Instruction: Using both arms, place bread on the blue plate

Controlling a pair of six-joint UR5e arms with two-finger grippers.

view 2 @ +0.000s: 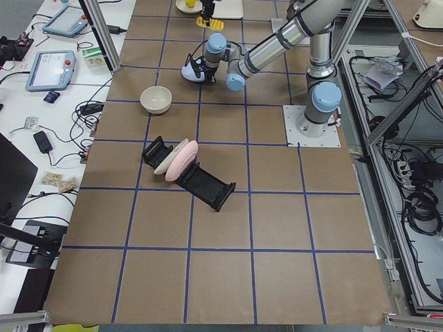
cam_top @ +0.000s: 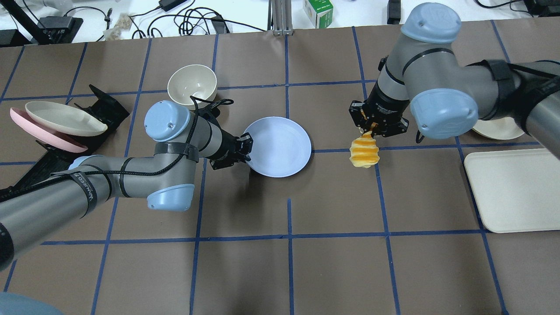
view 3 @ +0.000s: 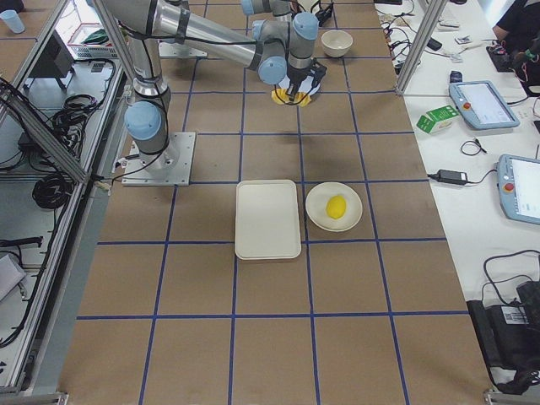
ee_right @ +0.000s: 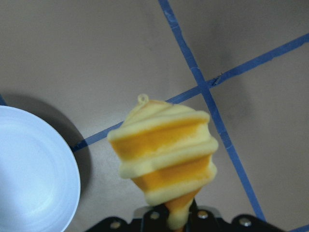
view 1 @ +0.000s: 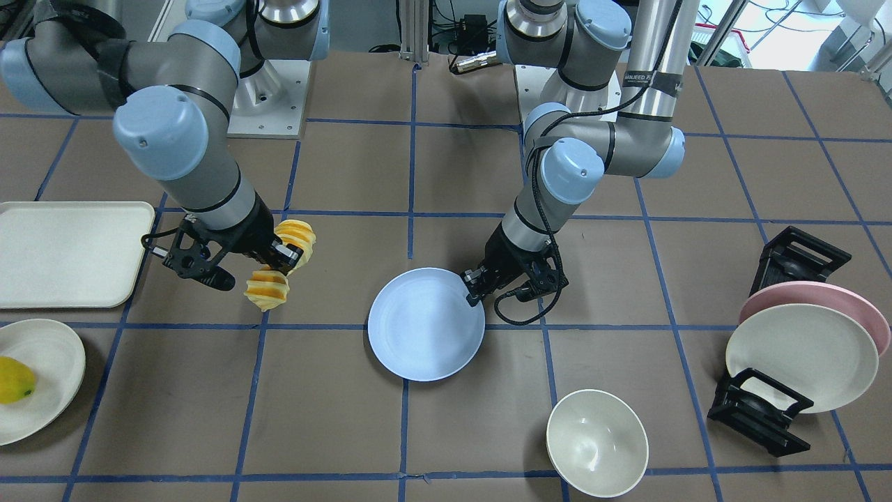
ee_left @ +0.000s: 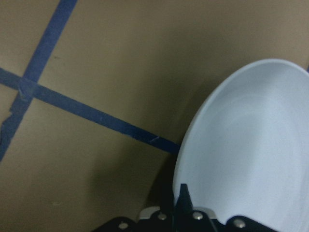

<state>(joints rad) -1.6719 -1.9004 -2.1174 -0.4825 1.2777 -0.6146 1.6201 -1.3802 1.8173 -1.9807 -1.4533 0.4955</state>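
Pink plate and cream plate leaned in a black rack at the far left of my overhead feed. A cream bowl sat next along, and all of them were well off the route that mattered.

Then came the left gripper, its jaws narrowed onto the left-hand rim of the blue plate. On its wrist camera the held edge looked slightly raised, with a shadow beneath it.

Right of the plate I saw only brown table and one blue tape line before the bread. The right gripper pinched the loaf around its waist, clear of the table. Ridged lobes bulged out either side of the fingers, and the long axis hung down and out from the claw.

So the plate lay toward the robot's left of the bread, near but apart. I judged the carry to be a short sideways sweep, and the left claw on the rim was the one thing to steer round. Furthest right lay a cream tray.
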